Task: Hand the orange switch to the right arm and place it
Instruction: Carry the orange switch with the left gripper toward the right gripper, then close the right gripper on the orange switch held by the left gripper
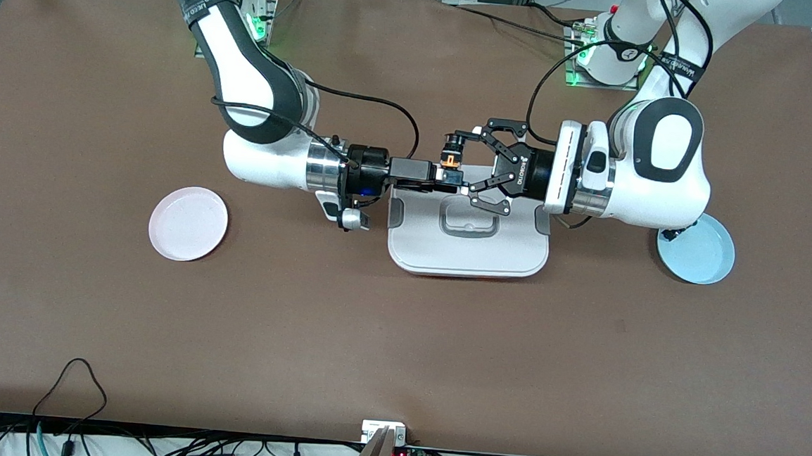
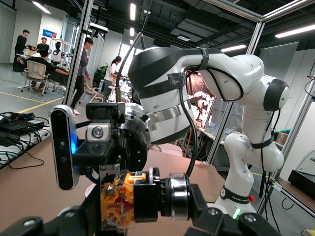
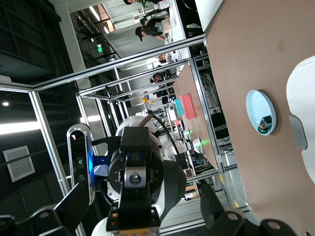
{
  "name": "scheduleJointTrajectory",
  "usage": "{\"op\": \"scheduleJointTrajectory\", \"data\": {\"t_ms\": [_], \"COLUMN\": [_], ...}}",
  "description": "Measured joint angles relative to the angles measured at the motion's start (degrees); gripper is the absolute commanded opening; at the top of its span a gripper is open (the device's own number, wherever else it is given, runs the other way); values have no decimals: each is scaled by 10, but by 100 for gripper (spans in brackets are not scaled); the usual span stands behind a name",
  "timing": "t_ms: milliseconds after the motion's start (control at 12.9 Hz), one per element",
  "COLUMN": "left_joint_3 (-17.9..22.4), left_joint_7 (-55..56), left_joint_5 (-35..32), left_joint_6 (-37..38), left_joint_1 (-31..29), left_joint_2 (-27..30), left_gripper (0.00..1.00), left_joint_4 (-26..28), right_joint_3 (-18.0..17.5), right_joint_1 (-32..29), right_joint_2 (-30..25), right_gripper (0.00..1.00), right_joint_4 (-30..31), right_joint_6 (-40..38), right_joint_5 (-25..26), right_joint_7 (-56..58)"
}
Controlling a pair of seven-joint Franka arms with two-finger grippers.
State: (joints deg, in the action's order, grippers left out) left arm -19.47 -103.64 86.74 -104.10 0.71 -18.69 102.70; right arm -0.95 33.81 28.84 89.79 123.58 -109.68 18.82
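The orange switch (image 1: 451, 153) is a stubby black cylinder with a silver ring at one end and orange parts at the other. It is held in the air over the farther edge of a white lidded box (image 1: 468, 256). My left gripper (image 1: 463, 161) is shut on the switch (image 2: 142, 199) end to end, one fingertip on the ring and one on the orange end. My right gripper (image 1: 451, 179), on the right arm (image 1: 266, 92), meets it from the other way. It is open, with fingers (image 3: 209, 201) standing apart on either side of the orange end (image 3: 134, 230).
A pink plate (image 1: 188, 223) lies toward the right arm's end of the table. A blue plate (image 1: 700, 256) lies toward the left arm's end, partly under the left arm, with a small dark object in it (image 3: 266, 125). Cables run along the table's nearer edge.
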Motion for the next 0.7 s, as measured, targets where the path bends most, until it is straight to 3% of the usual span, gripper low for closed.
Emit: {"op": "scheduleJointTrajectory", "data": {"t_ms": [695], "left_joint_3": [-6], "left_joint_7": [1], "left_joint_5": [11], "left_joint_6": [-5], "left_joint_1": [0], "left_joint_2": [0], "left_gripper": [0], "left_joint_4": [0], "right_joint_3": [0], "right_joint_1": [-4], "right_joint_2": [-26], "right_gripper": [99], "right_joint_4": [22], "right_joint_6": [0], "right_joint_5": [0], "right_joint_7": [-2]}}
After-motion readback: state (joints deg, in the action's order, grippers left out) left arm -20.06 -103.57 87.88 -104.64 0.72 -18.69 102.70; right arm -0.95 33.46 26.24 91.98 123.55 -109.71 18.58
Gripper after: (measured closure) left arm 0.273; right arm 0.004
